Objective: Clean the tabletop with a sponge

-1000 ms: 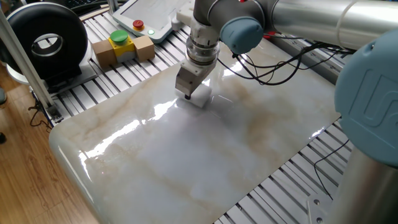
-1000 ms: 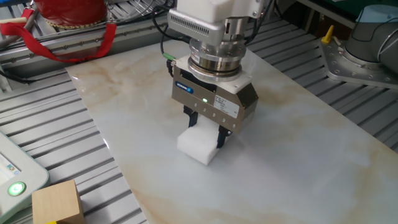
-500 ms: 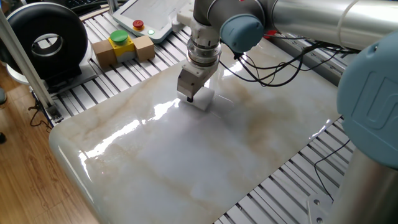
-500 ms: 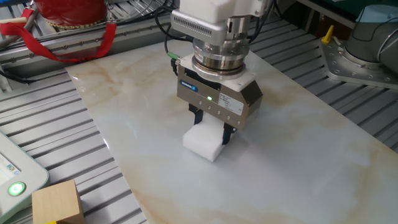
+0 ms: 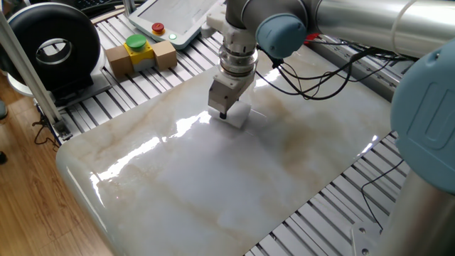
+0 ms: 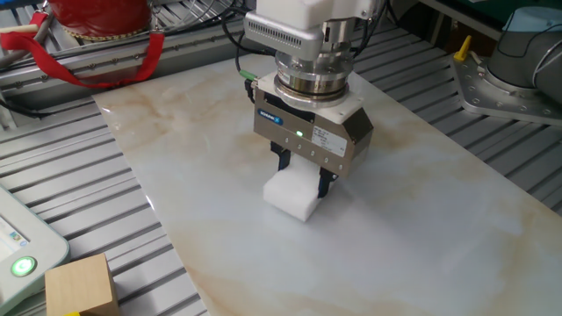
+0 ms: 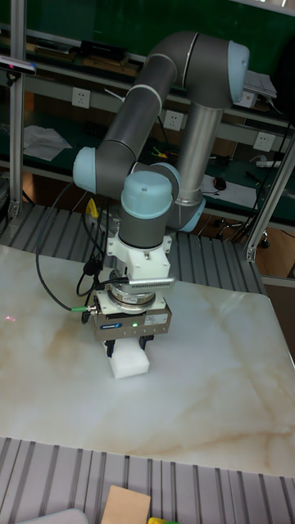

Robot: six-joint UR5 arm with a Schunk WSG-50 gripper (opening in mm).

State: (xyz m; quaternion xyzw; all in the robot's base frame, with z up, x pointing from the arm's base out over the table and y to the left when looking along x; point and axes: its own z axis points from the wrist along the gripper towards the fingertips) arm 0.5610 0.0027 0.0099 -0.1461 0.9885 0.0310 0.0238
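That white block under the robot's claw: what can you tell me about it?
The sponge is a small plain white foam block, rectangular with soft edges. It sits flat on the glossy marble-patterned tabletop, clamped between the gripper fingers from above. It looks clean and undented, about half as wide as the gripper body.

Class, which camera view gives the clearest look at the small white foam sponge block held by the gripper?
The other fixed view: the small white foam sponge block is large there, top and side faces visible below the gripper. One fixed view shows it small, half hidden. The tall fixed view shows its front face, but smaller.
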